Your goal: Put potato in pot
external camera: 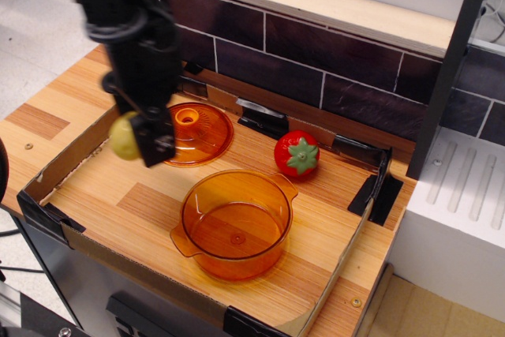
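Robot lab mock-up of toy kitchen. Wooden table point(316, 230) fenced by taped cardboard rim point(59, 165) below pincer point(144, 138); faux dark-tile backsplash point(316, 61) behind it; plastic tomato point(297, 153) to its right; bare floor point(39, 29), cables point(493, 13) at edges.

I see a wooden counter point(331, 219) edged with low cardboard walls point(59, 165). Behind the counter rises a dark brick-tile wall point(316, 61) capped by a pale shelf point(316, 1). Right of the counter sits a white ribbed surface point(461, 187); left, grey floor point(35, 29).
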